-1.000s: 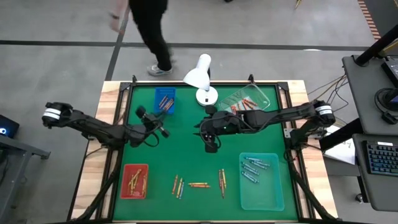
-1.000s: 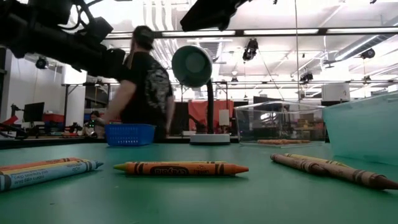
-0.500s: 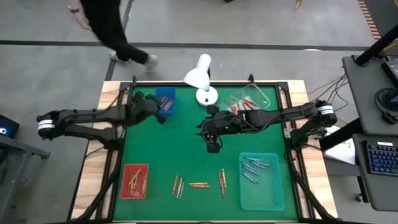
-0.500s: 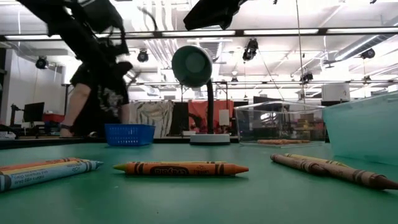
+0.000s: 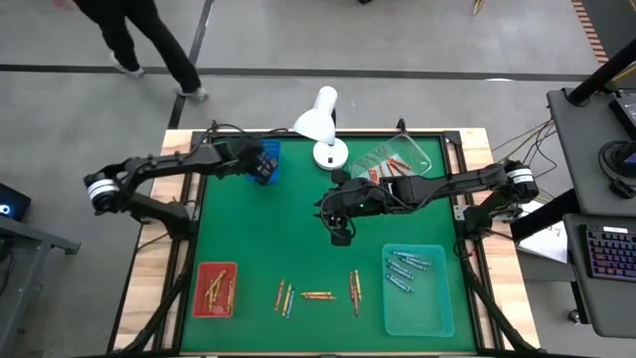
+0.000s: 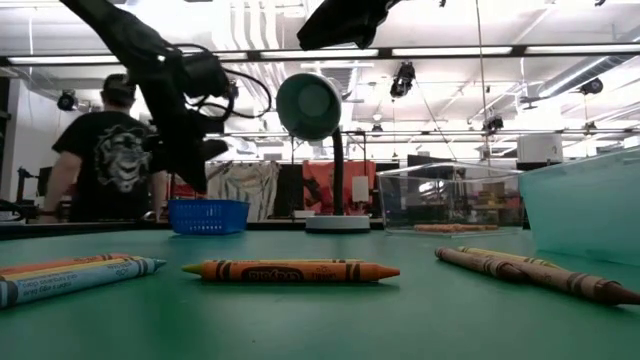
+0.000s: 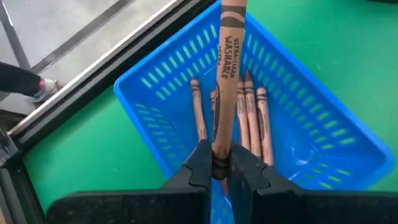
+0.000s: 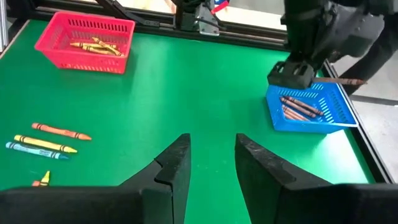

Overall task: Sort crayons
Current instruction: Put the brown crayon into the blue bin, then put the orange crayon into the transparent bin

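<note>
- Green felt surface (image 5: 298, 249), high view: the left gripper (image 5: 260, 162) hangs over the blue basket (image 5: 264, 157) at the far left corner; the right gripper (image 5: 339, 231) waits mid-surface. Loose crayons (image 5: 318, 294) lie in a row at the near edge, about midway between the arms. A red basket (image 5: 215, 289), a pale tray (image 5: 418, 289) and a clear tray (image 5: 402, 159) hold sorted ones.
- Low view: the left gripper (image 6: 190, 160) hovers just above the blue basket (image 6: 208, 215); an orange crayon (image 6: 290, 271) lies crosswise in front. A person (image 6: 110, 160) stands beyond.
- Left wrist view: fingers (image 7: 200, 163) closed on a brown crayon (image 7: 226, 74), its long axis pointing away from them over the blue basket (image 7: 155, 87), roughly parallel to the brown crayons (image 7: 252, 121) inside. Judged: release needs only opening here.
- Right wrist view: fingers (image 8: 171, 168) apart and empty; the loose crayons (image 8: 43, 146) lie off to one side, not between them.
</note>
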Robot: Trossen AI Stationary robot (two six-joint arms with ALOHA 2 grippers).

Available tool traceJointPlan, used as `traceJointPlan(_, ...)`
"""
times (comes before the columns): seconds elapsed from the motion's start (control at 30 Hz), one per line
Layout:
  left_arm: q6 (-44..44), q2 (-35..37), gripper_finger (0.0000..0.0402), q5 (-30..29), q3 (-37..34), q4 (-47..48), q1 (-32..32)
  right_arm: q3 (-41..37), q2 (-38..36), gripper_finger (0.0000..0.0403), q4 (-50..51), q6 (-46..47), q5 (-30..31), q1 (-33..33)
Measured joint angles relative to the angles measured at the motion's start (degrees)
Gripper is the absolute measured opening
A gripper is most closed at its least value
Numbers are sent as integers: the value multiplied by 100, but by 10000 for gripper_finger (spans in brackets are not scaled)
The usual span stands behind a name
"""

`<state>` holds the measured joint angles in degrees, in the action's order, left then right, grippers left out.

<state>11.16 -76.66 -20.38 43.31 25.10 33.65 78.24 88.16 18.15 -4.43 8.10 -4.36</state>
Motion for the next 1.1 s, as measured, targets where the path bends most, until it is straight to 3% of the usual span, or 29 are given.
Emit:
traceJointPlan(0.3, -15, -542, 45, -15, 291, 246, -6, 0, 0, 114, 82, 10, 0, 0)
traceJointPlan(0.73, 13, -284, 63, -22, 241, 291, -95, 0, 0, 111, 308, 721, -7, -2)
traceJointPlan(1.1, 542, 319, 64, -103, 95, 284, -1042, 0, 0, 96, 845, 1972, -59, -190)
